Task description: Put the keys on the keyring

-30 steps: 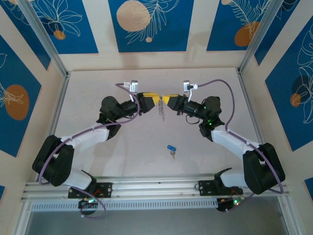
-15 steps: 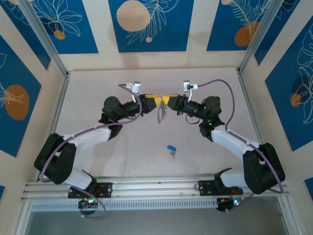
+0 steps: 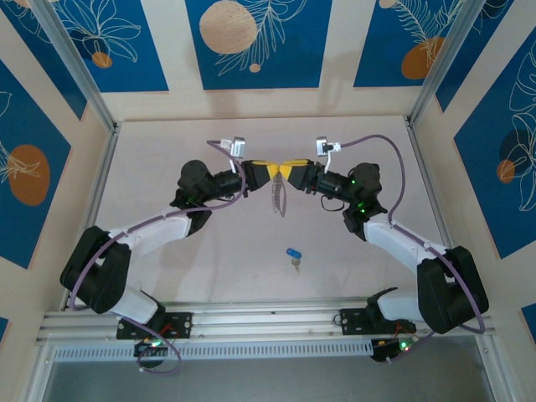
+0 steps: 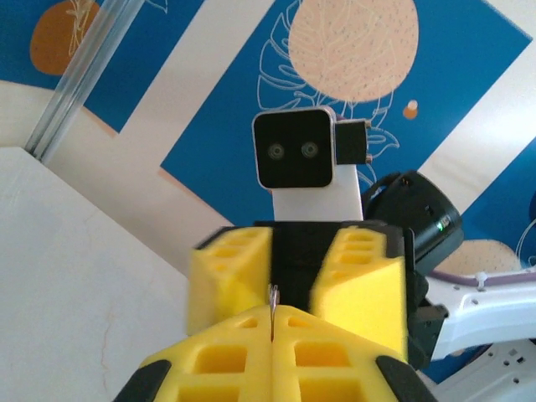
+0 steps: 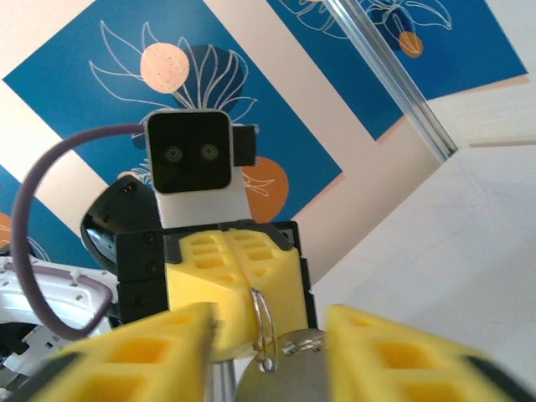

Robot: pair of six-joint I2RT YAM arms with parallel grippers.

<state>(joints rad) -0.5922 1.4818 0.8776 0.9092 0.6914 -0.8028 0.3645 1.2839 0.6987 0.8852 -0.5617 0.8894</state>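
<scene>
Two grippers meet above mid-table: your left gripper [image 3: 273, 172] clenches the grey keyring [image 3: 277, 198], which hangs down; your right gripper [image 3: 288, 171] has its fingers apart. The blue-headed key [image 3: 292, 254] lies on the table [image 3: 243, 280], nearer you.

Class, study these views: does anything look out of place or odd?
The blue key lies alone on the table, apart from the keyring, which hangs in mid-air pinched by the left end effector. Nothing looks spilled or damaged.
</scene>
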